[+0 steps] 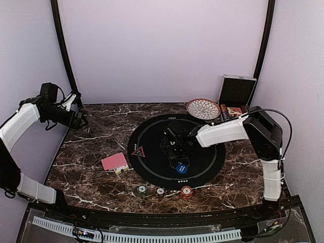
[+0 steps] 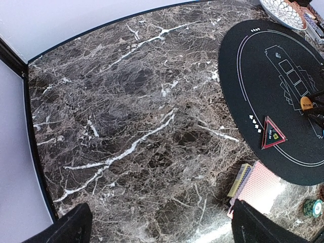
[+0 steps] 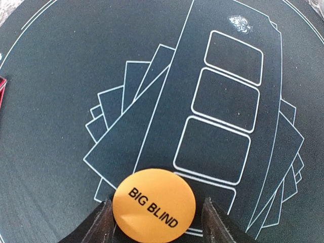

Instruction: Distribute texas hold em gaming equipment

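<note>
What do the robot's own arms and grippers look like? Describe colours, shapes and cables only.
The left arm and right arm have smooth white shells with black joints. The left gripper and right gripper are black, each with two dark fingers. A thin black cable loops beside the right arm's elbow.

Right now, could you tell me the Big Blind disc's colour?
Orange disc, black lettering; best in the right wrist view.

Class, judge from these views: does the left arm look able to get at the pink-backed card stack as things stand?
Probably yes. The open left gripper hovers over bare marble, and the card stack lies on that marble on the left arm's side of the mat, with nothing between them.
</note>
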Motion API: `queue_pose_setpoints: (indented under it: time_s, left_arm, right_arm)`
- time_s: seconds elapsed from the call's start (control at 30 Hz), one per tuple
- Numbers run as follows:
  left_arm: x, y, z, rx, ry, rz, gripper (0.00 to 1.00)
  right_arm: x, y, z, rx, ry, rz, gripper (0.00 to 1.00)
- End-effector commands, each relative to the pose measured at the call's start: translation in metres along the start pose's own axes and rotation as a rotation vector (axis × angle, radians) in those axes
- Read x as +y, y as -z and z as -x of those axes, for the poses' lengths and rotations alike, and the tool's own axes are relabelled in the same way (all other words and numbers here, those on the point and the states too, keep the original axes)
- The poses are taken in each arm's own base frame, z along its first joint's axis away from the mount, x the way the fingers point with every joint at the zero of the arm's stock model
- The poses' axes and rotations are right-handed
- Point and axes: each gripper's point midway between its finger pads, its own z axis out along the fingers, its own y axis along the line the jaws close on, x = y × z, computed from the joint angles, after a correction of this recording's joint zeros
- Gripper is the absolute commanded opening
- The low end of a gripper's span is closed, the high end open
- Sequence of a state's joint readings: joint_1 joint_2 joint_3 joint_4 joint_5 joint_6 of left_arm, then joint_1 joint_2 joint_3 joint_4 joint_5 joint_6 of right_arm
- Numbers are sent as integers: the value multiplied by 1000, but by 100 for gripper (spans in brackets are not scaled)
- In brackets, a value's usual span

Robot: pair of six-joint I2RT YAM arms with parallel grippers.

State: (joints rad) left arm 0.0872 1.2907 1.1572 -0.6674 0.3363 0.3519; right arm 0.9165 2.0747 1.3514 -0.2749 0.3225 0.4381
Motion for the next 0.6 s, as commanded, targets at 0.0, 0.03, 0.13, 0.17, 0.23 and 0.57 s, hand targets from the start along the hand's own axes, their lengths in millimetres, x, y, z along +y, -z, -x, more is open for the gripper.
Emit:
queue_pose_setpoints:
  time_s: [0.0,0.03,0.13,0.17,0.23,0.57]
  left_arm:
    - [-3,11,10,-26,-9,-6,99]
    - [-3,11,10,-25,-9,-5,99]
    - [-3,10,9,-23,-8,-5,99]
    - [-3,10,9,-23,-7,-4,99]
    - [-2,10,9,-22,-6,-5,99]
    - [-3,9,8,-18,-10,-3,99]
  right_arm:
    - [-31,-27,-25,80,29,-96,57]
    - [-33,-28,-24,79,26,-97,56]
    - [-36,-32,-19,74,23,-101,56]
    - [-36,-32,-16,73,23,-101,57]
    - [-34,-32,-15,78,22,-95,65]
    - [-26,-7,-38,124,-65,-10,60]
